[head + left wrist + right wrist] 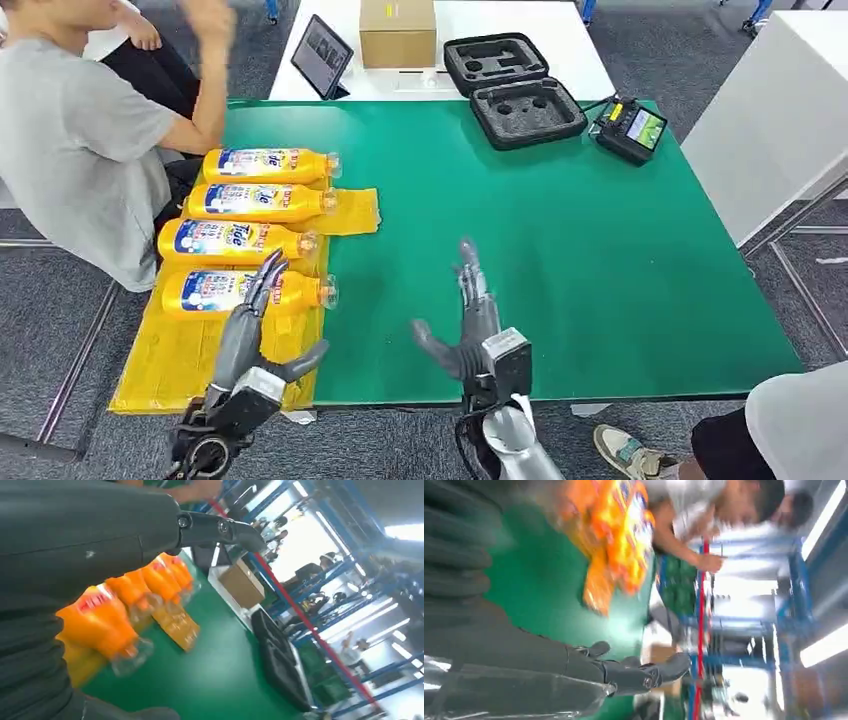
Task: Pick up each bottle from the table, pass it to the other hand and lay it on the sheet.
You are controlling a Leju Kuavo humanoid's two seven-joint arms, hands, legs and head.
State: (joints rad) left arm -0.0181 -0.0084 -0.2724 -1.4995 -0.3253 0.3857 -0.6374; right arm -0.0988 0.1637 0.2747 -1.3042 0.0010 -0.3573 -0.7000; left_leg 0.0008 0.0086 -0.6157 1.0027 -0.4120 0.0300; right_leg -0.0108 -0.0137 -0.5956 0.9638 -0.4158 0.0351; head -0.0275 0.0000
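Head view shows four orange Tide bottles (255, 228) lying on their sides in a row on the yellow sheet (175, 360), caps pointing away from the person (75, 150) seated beside that sheet. The sheet covers one side of the green worktop (560, 250). The left hand (250, 330) hovers at the sheet's near end, its fingers (268, 275) stretched out and apart over the nearest bottle (240, 293), the thumb splayed to the side; whether they touch the bottle I cannot tell. The right hand (470, 320) hangs over bare green well apart from the sheet, fingers straight and spread, holding nothing. On the far side of the worktop from the sheet lie an open black foam-lined case (515, 88) and a black handheld controller (630, 130) with a lit screen. Beyond them, on a white table (520, 30), stand a cardboard box (398, 32) and a tablet (322, 56).
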